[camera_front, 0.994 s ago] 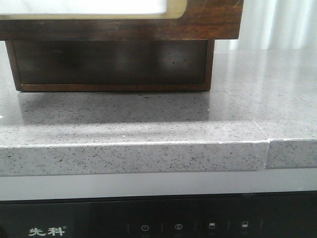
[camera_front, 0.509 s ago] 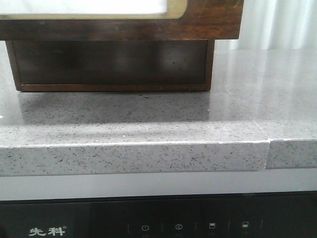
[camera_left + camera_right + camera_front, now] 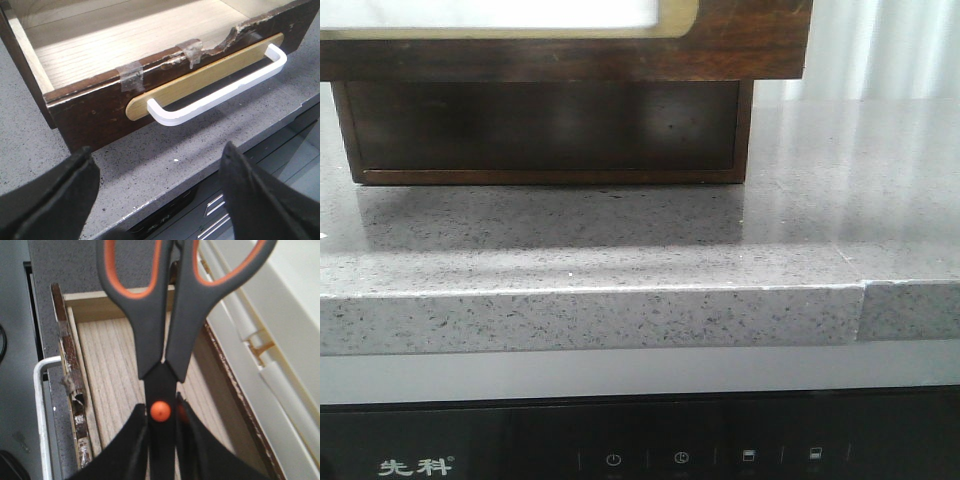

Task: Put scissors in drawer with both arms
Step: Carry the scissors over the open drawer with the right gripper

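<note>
The scissors, dark grey with orange-lined loops and an orange pivot, hang above the drawer's pale wooden floor. My right gripper is shut on them near the pivot, the loops pointing away from the fingers. In the left wrist view the drawer stands pulled out, and the part of its inside that shows is bare. Its white handle lies just beyond my left gripper, which is open with nothing between its fingers, above the counter's edge. In the front view only the drawer's front shows; neither gripper is visible there.
The dark wooden cabinet stands on a grey speckled counter, the drawer jutting out above it. A black appliance panel sits under the counter's front edge. Clear tape patches the drawer's chipped top edge. A cream frame runs beside the drawer.
</note>
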`<state>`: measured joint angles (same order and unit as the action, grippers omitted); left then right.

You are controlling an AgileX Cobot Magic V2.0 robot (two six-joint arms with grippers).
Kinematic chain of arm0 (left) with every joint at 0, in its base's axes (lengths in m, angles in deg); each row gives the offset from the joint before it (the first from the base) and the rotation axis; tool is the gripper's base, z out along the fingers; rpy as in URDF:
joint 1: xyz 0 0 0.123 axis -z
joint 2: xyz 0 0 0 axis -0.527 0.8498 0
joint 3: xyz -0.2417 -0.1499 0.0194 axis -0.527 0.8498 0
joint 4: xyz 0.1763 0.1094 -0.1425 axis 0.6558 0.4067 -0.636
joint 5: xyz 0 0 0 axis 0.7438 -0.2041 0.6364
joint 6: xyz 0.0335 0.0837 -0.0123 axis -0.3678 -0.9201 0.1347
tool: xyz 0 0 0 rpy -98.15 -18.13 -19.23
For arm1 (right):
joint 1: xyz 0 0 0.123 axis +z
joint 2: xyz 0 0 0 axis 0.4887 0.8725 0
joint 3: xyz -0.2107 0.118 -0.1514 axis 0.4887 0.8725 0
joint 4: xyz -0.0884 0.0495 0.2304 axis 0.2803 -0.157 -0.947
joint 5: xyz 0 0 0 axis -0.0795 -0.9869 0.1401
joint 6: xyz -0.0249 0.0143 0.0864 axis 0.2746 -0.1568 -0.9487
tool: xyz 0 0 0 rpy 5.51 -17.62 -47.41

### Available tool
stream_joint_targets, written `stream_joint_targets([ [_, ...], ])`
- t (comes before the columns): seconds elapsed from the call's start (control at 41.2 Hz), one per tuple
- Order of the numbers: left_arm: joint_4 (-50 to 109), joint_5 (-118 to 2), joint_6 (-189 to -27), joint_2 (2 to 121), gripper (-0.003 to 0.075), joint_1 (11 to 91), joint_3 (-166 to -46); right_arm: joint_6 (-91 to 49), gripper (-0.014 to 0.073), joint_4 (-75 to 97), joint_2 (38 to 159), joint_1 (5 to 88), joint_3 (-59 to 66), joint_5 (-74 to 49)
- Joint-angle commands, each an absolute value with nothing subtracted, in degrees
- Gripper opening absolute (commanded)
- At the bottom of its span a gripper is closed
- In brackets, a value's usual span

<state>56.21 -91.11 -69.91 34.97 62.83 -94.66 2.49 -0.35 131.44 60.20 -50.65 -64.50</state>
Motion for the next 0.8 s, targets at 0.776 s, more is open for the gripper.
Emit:
stream_joint_targets([
  [0.776, 56.16, -86.32, -69.32, 35.25, 0.0491, 63.34, -96.39, 7.16, 0.0022, 12.83, 141.71, 60.56, -52.14, -66.73],
])
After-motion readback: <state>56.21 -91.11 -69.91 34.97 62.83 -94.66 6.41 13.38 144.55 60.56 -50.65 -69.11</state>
